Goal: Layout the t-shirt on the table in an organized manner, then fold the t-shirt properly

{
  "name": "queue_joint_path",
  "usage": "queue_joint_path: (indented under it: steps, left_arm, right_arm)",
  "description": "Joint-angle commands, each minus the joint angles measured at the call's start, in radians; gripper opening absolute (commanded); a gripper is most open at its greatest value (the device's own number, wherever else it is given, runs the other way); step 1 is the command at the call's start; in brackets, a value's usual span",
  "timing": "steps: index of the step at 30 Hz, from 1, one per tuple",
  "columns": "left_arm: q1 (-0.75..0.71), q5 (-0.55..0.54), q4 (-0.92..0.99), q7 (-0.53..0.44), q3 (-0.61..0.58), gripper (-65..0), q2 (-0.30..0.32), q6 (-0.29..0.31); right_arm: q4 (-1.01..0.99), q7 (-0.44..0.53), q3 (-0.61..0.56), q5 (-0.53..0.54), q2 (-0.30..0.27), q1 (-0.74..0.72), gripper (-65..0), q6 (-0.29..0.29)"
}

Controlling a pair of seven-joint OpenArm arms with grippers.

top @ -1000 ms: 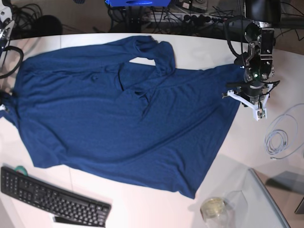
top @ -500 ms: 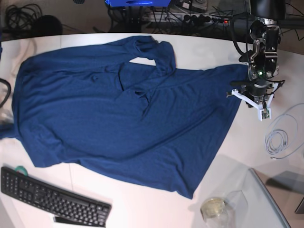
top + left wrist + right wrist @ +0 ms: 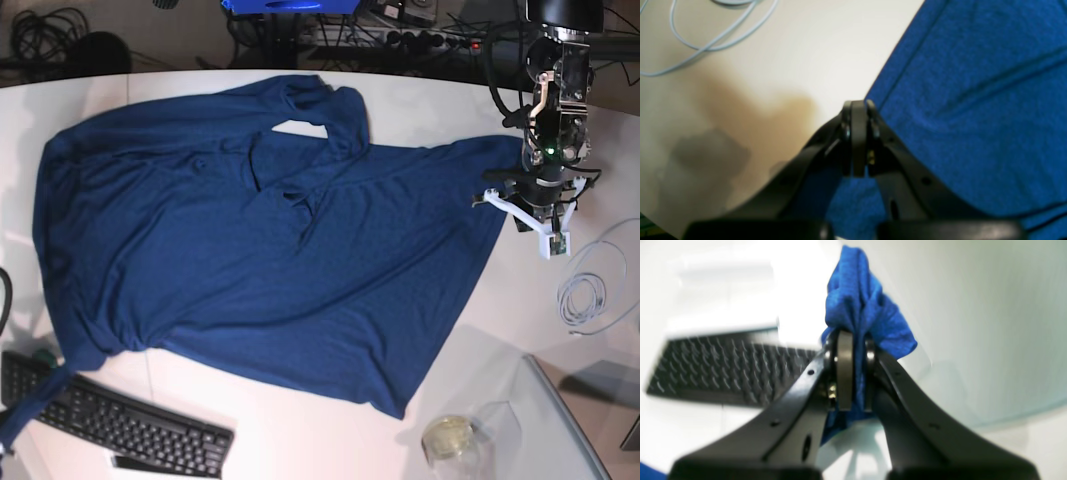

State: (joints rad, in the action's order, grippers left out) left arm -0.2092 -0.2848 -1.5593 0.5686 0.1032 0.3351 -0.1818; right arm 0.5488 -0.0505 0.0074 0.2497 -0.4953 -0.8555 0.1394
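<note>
The navy t-shirt (image 3: 250, 240) lies spread and creased over most of the white table (image 3: 420, 110), one sleeve folded back near the top. Its lower-left corner is drawn into a tight strand running off the front-left over the keyboard. In the right wrist view my right gripper (image 3: 855, 340) is shut on a bunched piece of that t-shirt fabric (image 3: 867, 306), lifted off the table. My left gripper (image 3: 540, 210) hangs over the shirt's right corner; in its wrist view the left gripper (image 3: 858, 110) is shut, right at the t-shirt's (image 3: 973, 100) edge, with no cloth visible between the pads.
A black keyboard (image 3: 110, 420) lies at the front left, also seen behind the right gripper as the keyboard (image 3: 723, 366). A coiled pale cable (image 3: 590, 290) lies on the right. A glass jar (image 3: 450, 437) and a glass panel (image 3: 560, 430) stand at the front right.
The shirt's lower-left corner has been pulled forward and down over the keyboard, stretching the left edge. The left arm has shifted slightly right along the right corner.
</note>
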Motion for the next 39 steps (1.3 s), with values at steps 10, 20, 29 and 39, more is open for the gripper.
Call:
queue_joint_path:
  steps: [10, 20, 29, 39]
  left_arm:
    - [-0.025, 0.008, -0.053, -0.019, 0.005, -65.0, 0.009, 0.0]
    - [-0.057, 0.008, -0.094, -0.019, 0.007, -65.0, 0.008, 0.0]
    - [-0.08, 0.008, -0.103, -0.019, 0.007, -65.0, 0.006, 0.0]
    - [-0.078, 0.008, -0.099, -0.019, 0.007, -65.0, 0.005, 0.0]
  right_arm:
    - [0.014, 0.192, -0.082, 0.0, -0.013, -0.086, -63.6, -0.002]
    - [0.015, 0.324, -0.172, 0.0, 0.066, -0.11, -63.5, 0.002]
    - [-0.117, 0.324, -0.172, 0.0, 0.179, -0.107, -63.5, 0.002]
    - [-0.261, 0.257, -0.175, 0.0, 0.324, -0.229, -26.6, 0.026]
